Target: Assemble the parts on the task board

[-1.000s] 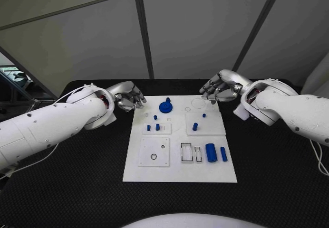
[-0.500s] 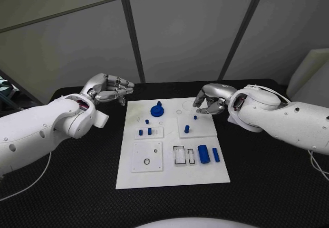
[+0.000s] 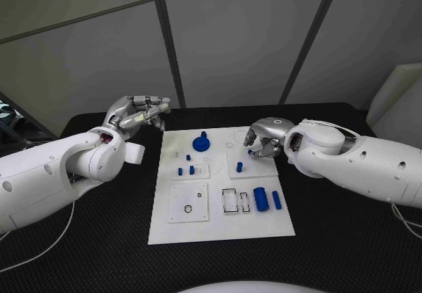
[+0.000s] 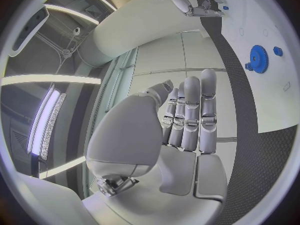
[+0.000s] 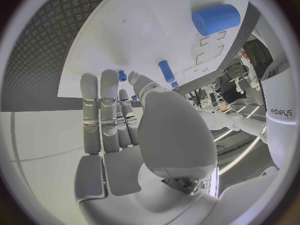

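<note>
Black worktop (image 3: 352,244), grey wall panels behind. The left robot hand (image 3: 136,113) is raised off the far-left corner of the task board (image 3: 220,229), fingers loosely together, holding nothing. Blue gear (image 3: 201,143) sits near the board's far edge, well apart from it. The right robot hand (image 3: 264,139) hovers over the far-right corner, fingers curled downward; its grip is hidden, cannot tell. Blue cylinder (image 3: 261,198) lies nearer.

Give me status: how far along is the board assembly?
Early. Done-looking: small pegs stand on the task board, and the blue gear sits near its far edge. In hand: nothing; the left hand is raised off the board, the right hand hangs over its far right corner. Left: the large cylinder and the thin rod lie loose beside empty slots.
</note>
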Robot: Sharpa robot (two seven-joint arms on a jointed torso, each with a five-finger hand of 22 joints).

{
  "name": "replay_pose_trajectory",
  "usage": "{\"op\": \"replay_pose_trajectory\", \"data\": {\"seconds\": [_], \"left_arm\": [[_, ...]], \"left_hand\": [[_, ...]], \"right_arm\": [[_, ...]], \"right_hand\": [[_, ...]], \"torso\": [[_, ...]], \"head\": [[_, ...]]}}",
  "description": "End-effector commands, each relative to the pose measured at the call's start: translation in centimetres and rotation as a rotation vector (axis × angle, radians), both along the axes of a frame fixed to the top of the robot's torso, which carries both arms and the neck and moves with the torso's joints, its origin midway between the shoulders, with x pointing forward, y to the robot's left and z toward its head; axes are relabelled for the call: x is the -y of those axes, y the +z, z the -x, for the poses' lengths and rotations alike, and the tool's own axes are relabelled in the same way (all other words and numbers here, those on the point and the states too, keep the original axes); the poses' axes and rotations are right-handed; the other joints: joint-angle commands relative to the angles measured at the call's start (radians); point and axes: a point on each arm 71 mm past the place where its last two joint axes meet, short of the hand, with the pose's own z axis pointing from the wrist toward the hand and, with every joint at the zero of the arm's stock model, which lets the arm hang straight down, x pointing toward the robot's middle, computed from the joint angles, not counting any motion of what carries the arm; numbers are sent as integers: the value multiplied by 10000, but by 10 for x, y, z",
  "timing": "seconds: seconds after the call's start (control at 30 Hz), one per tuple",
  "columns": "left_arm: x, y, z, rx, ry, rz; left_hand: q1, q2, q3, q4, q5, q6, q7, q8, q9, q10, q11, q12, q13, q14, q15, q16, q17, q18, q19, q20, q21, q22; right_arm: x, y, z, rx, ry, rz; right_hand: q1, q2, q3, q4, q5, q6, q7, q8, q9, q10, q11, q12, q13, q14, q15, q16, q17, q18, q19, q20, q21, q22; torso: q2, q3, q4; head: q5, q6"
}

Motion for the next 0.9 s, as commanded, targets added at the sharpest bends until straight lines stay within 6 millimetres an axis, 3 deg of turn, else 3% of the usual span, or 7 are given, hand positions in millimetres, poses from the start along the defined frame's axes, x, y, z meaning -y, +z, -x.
{"op": "replay_pose_trajectory", "data": {"seconds": [0.03, 0.2, 0.7, 0.9], "left_arm": [[1, 2, 0, 82, -35, 590], [2, 2, 0, 76, -75, 611], [2, 1, -1, 21, -70, 594], [1, 1, -1, -3, -37, 575]], "left_hand": [[-89, 8, -78, 6, -2, 41, 0, 43, -13, 15, -17, 53, 11, -73, 11, -36, -9, -166, -83, 15, -36, -8], [-75, 8, -86, -3, -1, 39, -1, 45, -14, 10, -19, 59, 11, -83, 9, -40, -17, -166, -85, 14, -50, -18], [-14, 37, -100, -38, 6, 38, -3, 55, -17, -7, -22, 81, 10, -113, 5, -52, -49, -164, -87, 9, -99, -54], [-2, 42, -102, -45, 7, 39, -3, 57, -17, -11, -22, 84, 9, -117, 4, -54, -54, -164, -86, 8, -107, -59]], "right_arm": [[-2, -5, 0, 28, 99, 506], [-4, -10, 0, -108, 140, 613], [-6, -15, 1, -150, 162, 788], [-5, -14, 2, -6, 140, 827]], "right_hand": [[19, 121, -27, -43, 13, -30, 12, 4, 15, 102, -28, 161, 26, 189, 40, 387, 306, -194, 157, -6, 297, 329], [151, 241, 153, -114, 79, 148, 58, 63, 45, 405, -52, 362, 27, 277, 28, 1072, 841, -299, 445, -45, 882, 958], [376, 515, 961, -369, -12, 880, 2, 256, 122, 1277, -216, 563, 59, 440, -100, 3142, 2490, -643, 1312, -137, 2712, 2945], [419, 545, 1206, -531, -51, 961, 12, 247, 116, 1380, -229, 507, 62, 409, -110, 3517, 2756, -690, 1385, -154, 2996, 3249]], "torso": [[11, 12, -6], [22, -4, 10], [14, 10, -4], [12, 18, -13]], "head": [[15, 12], [13, -9], [30, -85], [33, -98]]}}
